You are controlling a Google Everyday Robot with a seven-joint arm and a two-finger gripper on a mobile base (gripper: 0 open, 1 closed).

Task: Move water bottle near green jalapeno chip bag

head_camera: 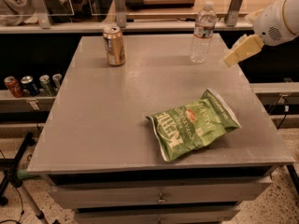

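Observation:
The water bottle (pixel 202 32), clear ribbed plastic with a white cap and a white-and-red label, stands upright at the far right of the grey table (pixel 117 115). The green jalapeno chip bag (pixel 194 123) lies flat near the front right of the table, well apart from the bottle. My gripper (pixel 242 51), with cream-coloured fingers on a white arm, hovers above the table's right edge, just right of the bottle and not touching it. It holds nothing.
A gold drink can (pixel 114 45) stands at the far left of the table. Several cans (pixel 30 85) sit on a low shelf to the left. A rail with posts (pixel 119 6) runs behind the table. Drawers (pixel 159 197) are below the front edge.

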